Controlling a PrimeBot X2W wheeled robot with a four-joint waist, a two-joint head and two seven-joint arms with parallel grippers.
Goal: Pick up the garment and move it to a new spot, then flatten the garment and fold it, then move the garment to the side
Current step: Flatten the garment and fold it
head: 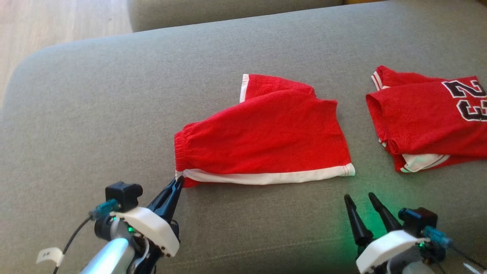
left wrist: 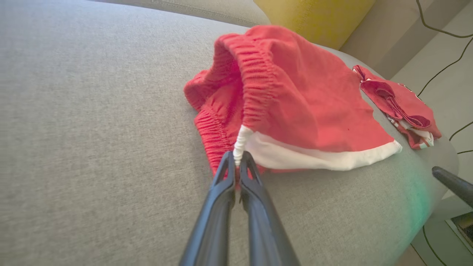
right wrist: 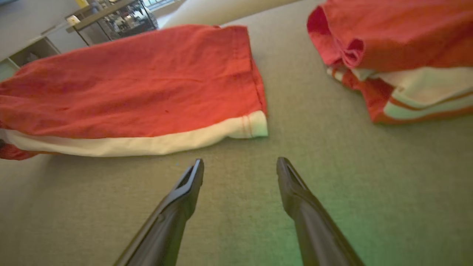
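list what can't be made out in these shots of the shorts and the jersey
- jersey: head view, the right edge cuts off its far side and part of the number.
- shorts: head view, the top layer hides most of the layer beneath.
- left gripper: left wrist view, its shut fingertips cover the waistband corner; depth of bite unclear.
- background furniture: right wrist view, contents too blurred.

You're working on a grey fabric cushion (head: pixel 95 114). On it lie the red shorts (head: pixel 266 140), loosely folded over with their white trim along the near edge. To their right, not touching them, lies a folded red jersey (head: pixel 426 121).
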